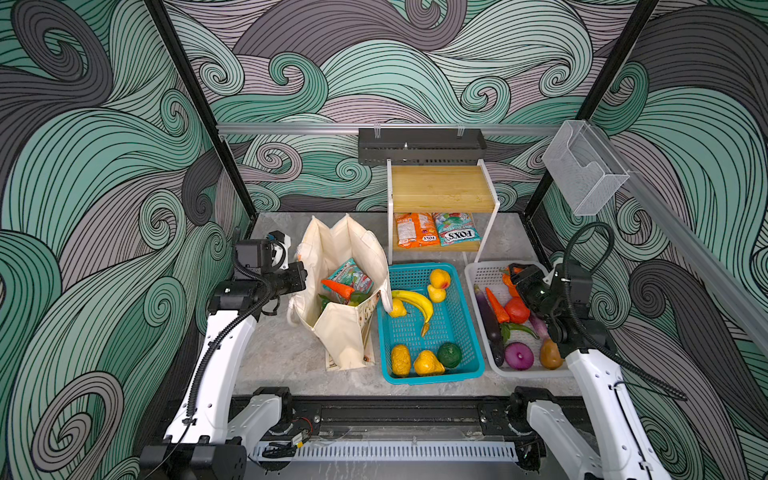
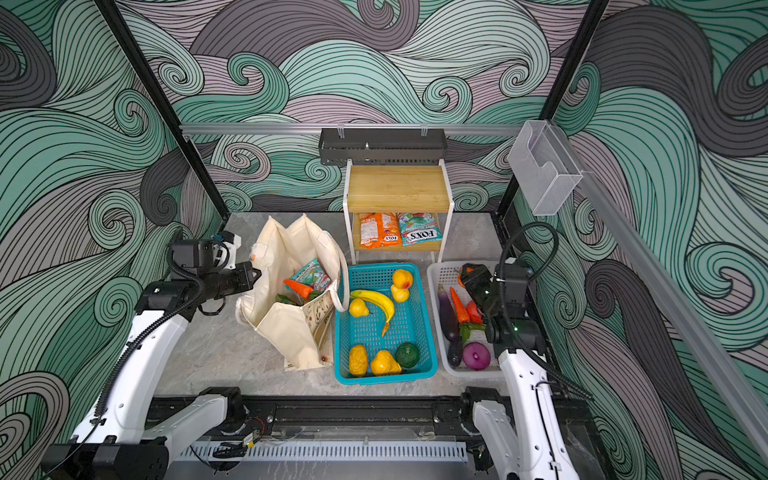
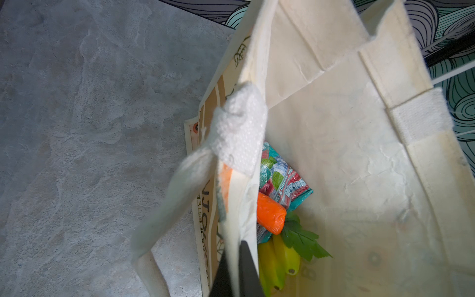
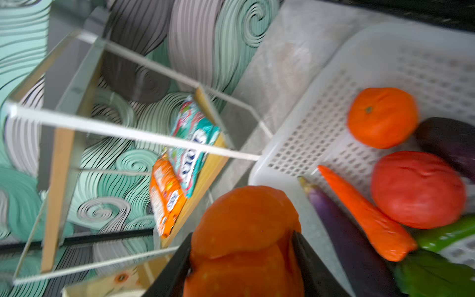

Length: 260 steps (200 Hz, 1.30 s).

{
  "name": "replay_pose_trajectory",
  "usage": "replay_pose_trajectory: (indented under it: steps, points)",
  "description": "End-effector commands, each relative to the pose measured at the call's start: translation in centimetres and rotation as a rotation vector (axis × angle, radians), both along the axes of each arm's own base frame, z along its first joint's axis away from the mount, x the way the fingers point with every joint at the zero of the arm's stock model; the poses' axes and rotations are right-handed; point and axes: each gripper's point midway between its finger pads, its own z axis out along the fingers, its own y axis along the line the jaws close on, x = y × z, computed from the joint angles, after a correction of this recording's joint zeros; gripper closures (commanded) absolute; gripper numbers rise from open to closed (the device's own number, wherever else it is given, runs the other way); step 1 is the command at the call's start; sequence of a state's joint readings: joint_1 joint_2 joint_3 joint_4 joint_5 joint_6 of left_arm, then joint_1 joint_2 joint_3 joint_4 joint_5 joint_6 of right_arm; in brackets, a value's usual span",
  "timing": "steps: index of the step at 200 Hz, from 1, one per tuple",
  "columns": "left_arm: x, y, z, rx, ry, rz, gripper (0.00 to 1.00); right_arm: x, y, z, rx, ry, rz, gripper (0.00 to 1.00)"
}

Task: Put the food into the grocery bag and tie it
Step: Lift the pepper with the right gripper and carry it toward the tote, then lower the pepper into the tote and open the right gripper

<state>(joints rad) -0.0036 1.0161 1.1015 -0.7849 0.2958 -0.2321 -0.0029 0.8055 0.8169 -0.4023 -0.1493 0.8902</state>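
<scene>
Mid-loading, the left gripper (image 3: 237, 267) pinched the rim of the grocery bag (image 3: 334, 154) while the right gripper (image 4: 241, 239) clasped an orange vegetable (image 4: 244, 218) (over the white basket (image 4: 308, 123)), likely next carried into that bag.

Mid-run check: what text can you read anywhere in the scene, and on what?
"FOX'S": teal packet on the shelf, upside down in both top views.
"FOX'S": orange packet beside it, small logo.
Partly hidden, unreadable: lettering on the tan band of the grocery bag.
Too small: print on the snack packet inside the bag.
</scene>
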Motion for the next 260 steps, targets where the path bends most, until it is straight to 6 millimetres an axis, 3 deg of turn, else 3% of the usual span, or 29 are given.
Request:
replay_pose_trajectory:
  steps: [1, 35, 73, 89, 119, 150, 173, 177, 194, 219, 260]
  points:
    - [-0.6, -0.3, 0.7, 0.014, -0.038, -0.023, 1.00, 0.8, 4.3, 5.4, -0.018, -0.181, 0.175, 0.55]
    - [-0.6, -0.4, 1.2, 0.006, -0.088, -0.022, 1.00, 1.2, 11.2, 9.1, -0.029, -0.301, 0.399, 0.56]
    - [-0.6, -0.6, 1.5, -0.010, -0.114, -0.029, 1.00, 0.1, 21.3, 11.9, -0.051, -0.394, 0.687, 0.57]
    - [-0.5, -0.7, 1.4, -0.016, -0.113, -0.034, 1.00, -0.7, 25.2, 12.1, -0.114, -0.392, 0.775, 0.56]
    - [-0.4, -1.0, 1.5, -0.027, -0.116, -0.049, 1.00, -1.8, 32.4, 10.6, -0.197, -0.382, 0.918, 0.57]
    - [-0.4, -1.3, 1.8, -0.038, -0.133, -0.063, 1.00, -2.0, 38.0, 8.8, -0.301, -0.346, 1.067, 0.58]
    - [-0.4, -1.7, 2.0, -0.054, -0.142, -0.085, 1.00, -1.6, 41.0, 6.8, -0.379, -0.298, 1.144, 0.58]
    - [-0.4, -1.8, 2.0, -0.055, -0.144, -0.086, 1.00, -1.6, 41.3, 5.5, -0.395, -0.257, 1.165, 0.58]
    - [-0.4, -1.7, 2.0, -0.050, -0.145, -0.082, 1.00, -1.2, 42.7, 3.3, -0.435, -0.197, 1.207, 0.59]
    - [-0.4, -1.6, 2.1, -0.049, -0.153, -0.080, 1.00, 0.5, 42.6, 0.3, -0.586, -0.120, 1.153, 0.59]
    - [-0.4, -1.6, 2.1, -0.048, -0.153, -0.079, 1.00, 0.9, 43.6, -4.1, -0.740, -0.048, 1.186, 0.60]
